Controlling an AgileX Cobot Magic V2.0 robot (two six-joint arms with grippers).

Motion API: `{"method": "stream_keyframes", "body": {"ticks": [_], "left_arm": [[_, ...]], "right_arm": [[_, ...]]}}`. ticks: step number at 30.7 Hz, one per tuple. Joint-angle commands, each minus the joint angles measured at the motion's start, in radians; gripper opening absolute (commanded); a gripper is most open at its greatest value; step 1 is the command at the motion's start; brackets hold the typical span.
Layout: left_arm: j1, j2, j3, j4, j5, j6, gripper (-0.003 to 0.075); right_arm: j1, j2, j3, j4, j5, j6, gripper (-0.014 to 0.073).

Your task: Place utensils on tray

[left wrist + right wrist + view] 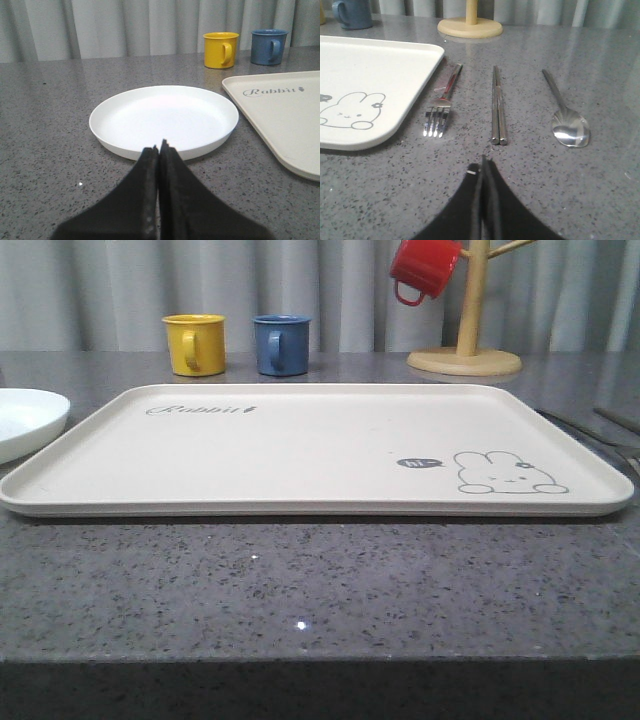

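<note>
The cream tray (300, 455) with the rabbit drawing lies flat across the middle of the grey table, with nothing on it; its corner shows too in the wrist views (280, 107) (365, 75). Right of the tray lie three silver utensils side by side on the table: a fork (441, 102) nearest the tray, a pair of chopsticks (497, 105), then a spoon (566, 115). My right gripper (483, 162) is shut and empty, just short of the chopsticks' near ends. My left gripper (159, 147) is shut and empty, at the near rim of a white plate (164, 120).
The white plate (25, 420) sits left of the tray. A yellow mug (194, 344) and a blue mug (281, 344) stand behind the tray. A wooden mug stand (465, 330) at the back right carries a red mug (423, 267).
</note>
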State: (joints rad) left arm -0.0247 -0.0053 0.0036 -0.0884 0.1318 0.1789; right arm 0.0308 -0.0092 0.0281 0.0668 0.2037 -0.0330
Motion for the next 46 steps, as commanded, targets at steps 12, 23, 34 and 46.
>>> {"method": "stream_keyframes", "body": {"ticks": [12,23,34,46], "left_arm": [[0.001,-0.022,0.001,-0.005,-0.082,-0.010,-0.0018],[0.001,-0.022,0.001,-0.005,-0.082,-0.010,-0.0018],[0.001,-0.022,0.001,-0.005,-0.082,-0.010,-0.0018],[0.001,-0.022,-0.001,-0.007,-0.294,-0.010,-0.0018]], "right_arm": [[-0.006,-0.018,-0.014,-0.001,-0.086,-0.007,-0.0067],[-0.006,-0.018,-0.014,-0.001,-0.086,-0.007,-0.0067],[-0.006,-0.018,-0.014,-0.001,-0.086,-0.007,-0.0067],[-0.006,-0.018,-0.014,0.006,-0.189,-0.007,-0.0067]]}}
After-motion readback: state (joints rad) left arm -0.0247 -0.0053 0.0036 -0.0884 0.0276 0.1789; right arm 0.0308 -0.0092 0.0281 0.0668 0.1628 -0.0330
